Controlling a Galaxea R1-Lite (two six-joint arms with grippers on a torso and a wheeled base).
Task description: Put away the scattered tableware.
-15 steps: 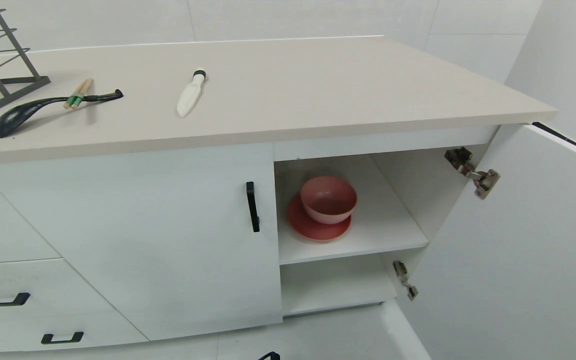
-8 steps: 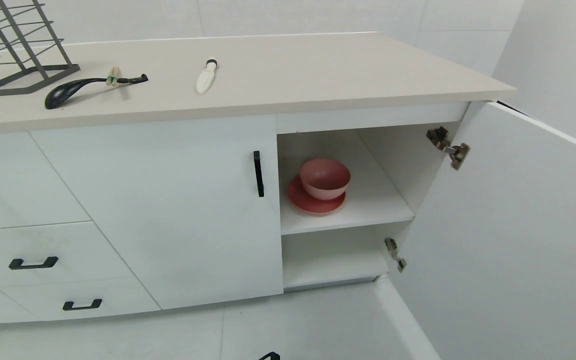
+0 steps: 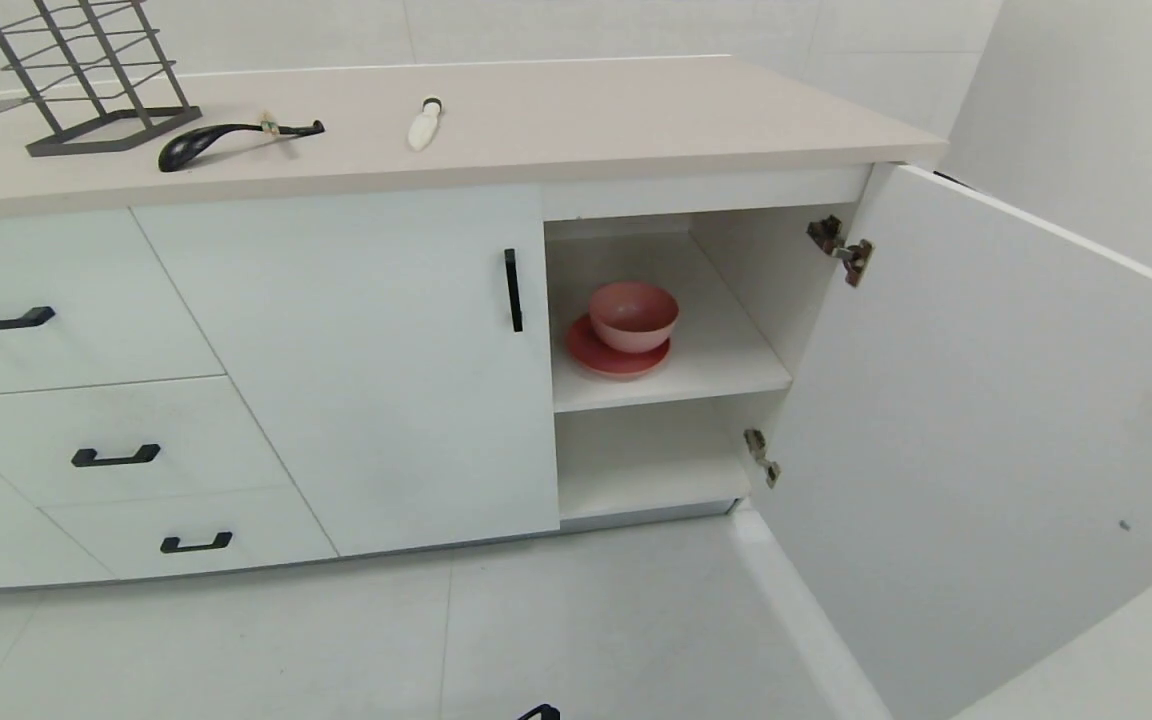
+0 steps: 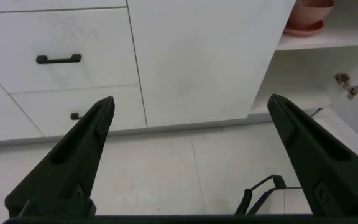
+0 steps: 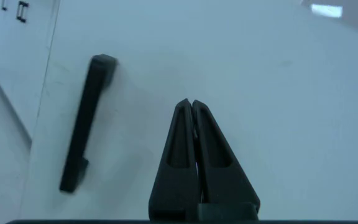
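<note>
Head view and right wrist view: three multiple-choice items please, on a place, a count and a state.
1. Where is the pink bowl?
A. on the countertop
B. on the red plate on the cabinet's upper shelf
C. on the floor
2. How many black drawer handles show in the head view?
A. one
B. three
C. five
3. How is the right gripper?
A. open wide
B. shut on a spoon
C. shut, holding nothing
B: it sits on the plate inside the cabinet; B: one per drawer front; C: its fingers meet, nothing between.
</note>
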